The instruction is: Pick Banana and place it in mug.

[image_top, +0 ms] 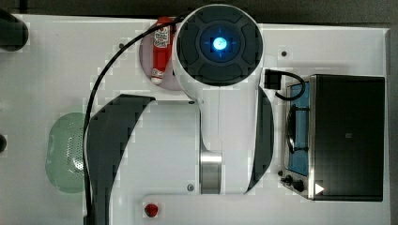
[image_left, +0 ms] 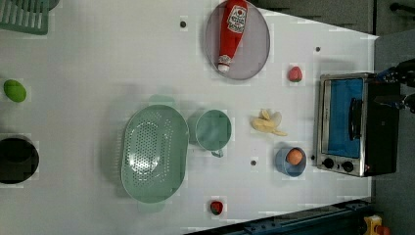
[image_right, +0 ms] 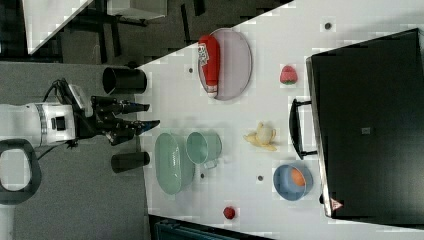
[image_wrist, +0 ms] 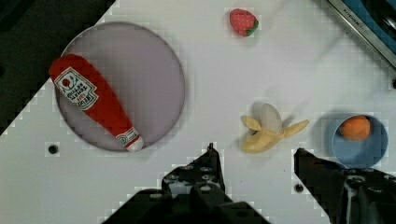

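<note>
A white table (image_left: 98, 58) is being used as the work surface, w/ dark floor seen beyond its edge in the right view. The mug (image_left: 214, 129) is taken as landmark. The banana (image_left: 267, 122) is lying on the table near the mug, apart from it, on the side toward the toaster oven (image_left: 355, 125). A perforated basket (image_left: 154, 152) is sitting just beside the mug, opposite side. A blue bowl (image_left: 289, 162) w/ an orange ball (image_left: 294, 156) is seen past the banana from the mug. A ketchup bottle (image_left: 231, 34) is lying on a grey plate (image_left: 257, 49), well apart from the mug; a strawberry (image_left: 294, 74) is resting nearby. The gripper (image_wrist: 257, 161) is being held wide open, nothing gripped, high above the table, not yet close to the banana.
</note>
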### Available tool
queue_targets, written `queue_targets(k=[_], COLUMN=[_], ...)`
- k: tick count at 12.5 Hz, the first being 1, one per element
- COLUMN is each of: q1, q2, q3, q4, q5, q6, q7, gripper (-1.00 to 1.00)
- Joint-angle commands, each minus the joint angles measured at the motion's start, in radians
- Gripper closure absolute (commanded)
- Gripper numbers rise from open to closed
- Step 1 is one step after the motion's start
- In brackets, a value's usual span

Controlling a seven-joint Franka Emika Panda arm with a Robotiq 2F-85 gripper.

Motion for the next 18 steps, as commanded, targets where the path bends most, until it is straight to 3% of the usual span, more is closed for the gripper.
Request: queue_targets(k=[1, 2, 5, 14, 18], q1=[-0.011, -0.011, -0.011, -0.012, -0.012], q2=[-0.414, -0.409, -0.369, -0.115, 0.078], q3=[-0.030, -0.030, -0.030, -0.038, -0.042], q4=[-0.234, -0.247, -0.335, -0.679, -0.710], q5=[-0.020, -0.020, -0.020, -0.020, -0.019], q6=[-0.205, -0.202, -0.097, 0.577, 0.777], q7=[-0.012, -0.012, -0.012, -0.012, -0.012], gripper=[-0.76, -1.00, -1.00, -1.00, -1.00])
